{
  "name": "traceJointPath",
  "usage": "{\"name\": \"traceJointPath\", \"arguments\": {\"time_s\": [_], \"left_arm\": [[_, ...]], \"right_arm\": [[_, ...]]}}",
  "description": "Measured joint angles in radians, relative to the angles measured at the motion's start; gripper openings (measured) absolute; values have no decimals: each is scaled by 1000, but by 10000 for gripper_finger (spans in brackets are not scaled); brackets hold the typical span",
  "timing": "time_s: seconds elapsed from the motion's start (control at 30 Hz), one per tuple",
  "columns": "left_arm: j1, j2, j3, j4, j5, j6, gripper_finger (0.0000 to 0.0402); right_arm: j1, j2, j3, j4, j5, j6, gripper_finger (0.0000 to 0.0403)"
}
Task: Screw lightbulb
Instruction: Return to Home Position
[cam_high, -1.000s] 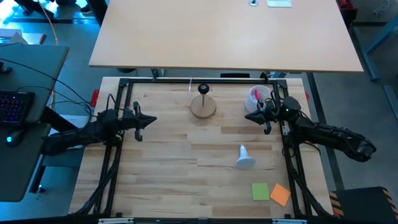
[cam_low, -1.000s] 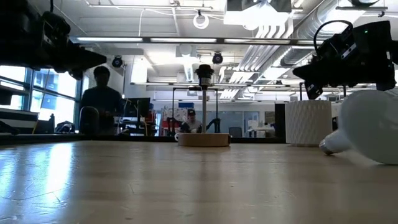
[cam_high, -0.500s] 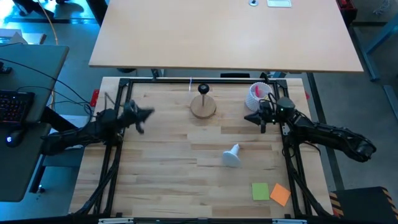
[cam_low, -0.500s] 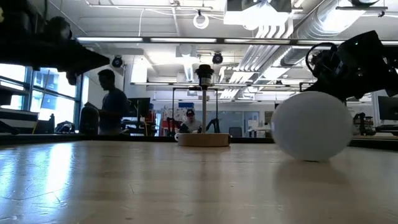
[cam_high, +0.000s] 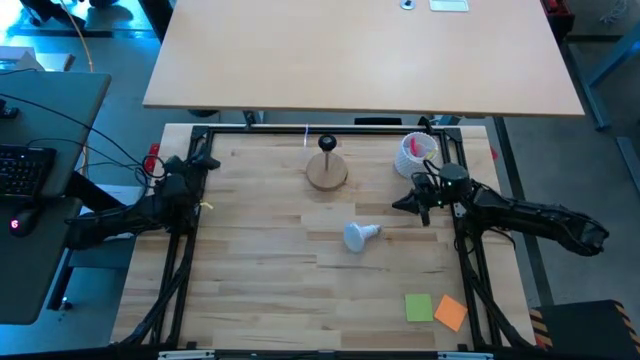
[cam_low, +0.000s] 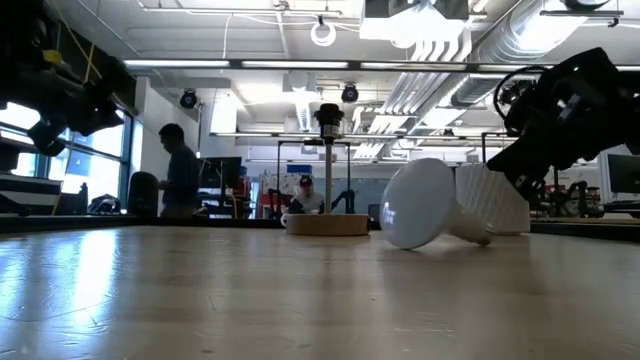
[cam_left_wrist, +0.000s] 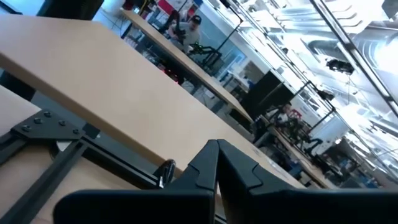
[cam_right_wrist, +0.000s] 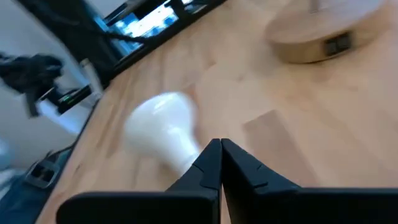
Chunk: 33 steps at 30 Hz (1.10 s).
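The white lightbulb (cam_high: 357, 236) lies on its side mid-table, globe toward the left and narrow base (cam_high: 375, 230) toward the right; it shows too in the low view (cam_low: 425, 203) and the right wrist view (cam_right_wrist: 160, 126). My right gripper (cam_high: 399, 205) is shut, just right of and beyond the base, a small gap between them in the high view; its shut fingertips (cam_right_wrist: 220, 149) point at the bulb. My left gripper (cam_high: 204, 161) is shut at the table's far left, pointing toward the far edge, its fingertips (cam_left_wrist: 217, 151) together. The wooden stand with its black socket (cam_high: 327, 168) stands far centre.
A white ribbed cup with pink items (cam_high: 416, 152) stands at the far right, close behind my right gripper. A green note (cam_high: 418, 307) and an orange note (cam_high: 451, 313) lie near the right front corner. A black frame (cam_high: 300, 130) borders the table. A person (cam_low: 180, 180) walks in the room behind.
The lightbulb has rolled along the table toward the left and a little toward the far edge, turning about so its base now points right. My left gripper has swung from pointing right to pointing at the far edge, rolling as it went. My right gripper has sunk and moved toward the near edge.
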Motion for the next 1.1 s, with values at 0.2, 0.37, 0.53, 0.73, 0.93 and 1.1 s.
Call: {"name": "traceJointPath", "arguments": {"time_s": [0.2,0.37,0.53,0.73,0.93,1.1], "left_arm": [[0,0,0,0,7,0,0],[0,0,0,0,7,0,0],[0,0,0,0,7,0,0],[0,0,0,-9,7,-1,0],[0,3,0,-20,7,-1,0],[0,5,0,-22,7,-1,0]], "right_arm": [[152,-264,0,-150,-4,0,0],[239,-417,2,-212,-55,91,0],[293,-554,5,-221,-102,393,0],[331,-683,8,-187,-116,445,0],[375,-683,8,-184,-118,407,0],[448,-683,8,-205,-135,448,0]]}}
